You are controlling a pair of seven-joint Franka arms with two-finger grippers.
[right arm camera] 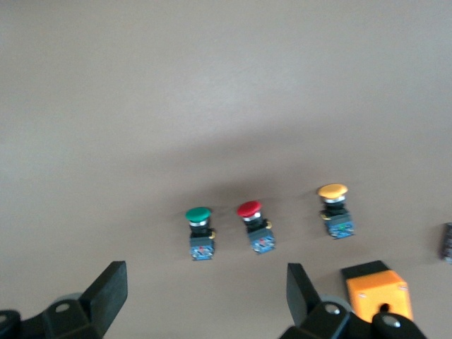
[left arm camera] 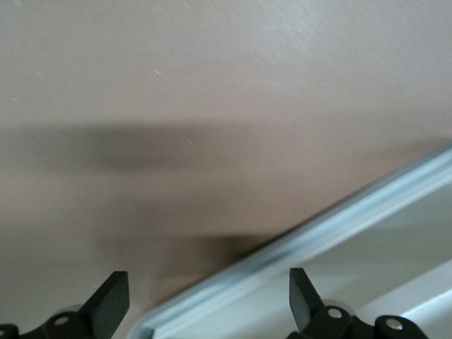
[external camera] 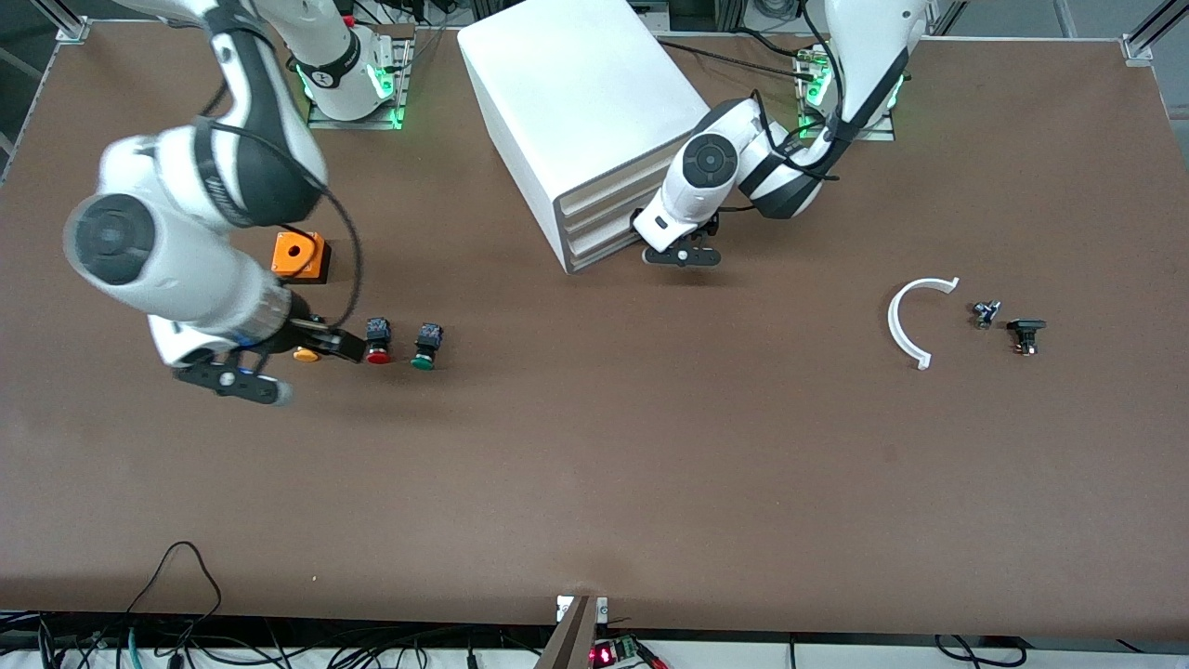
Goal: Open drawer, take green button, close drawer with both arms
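Now the green button lies on the counter beside the red button, with the orange button next along toward the right arm's end, so the three make a row in the right wrist view, caps all facing the same way. Over that row hangs the right gripper, jaws spread wide and holding nothing; with the green one lying free, its part looks done. An orange box sits just farther from the front camera than the row. The left gripper is low at the front of the cabinet, jaws wide and empty, straddling the rim of the bottom drawer; this probably puts it where it can push the drawer shut. All three drawer fronts look about flush from the front, so the closing seems done or nearly so. A white arc and two small dark parts lie apart toward the left arm's end, unrelated to this job.
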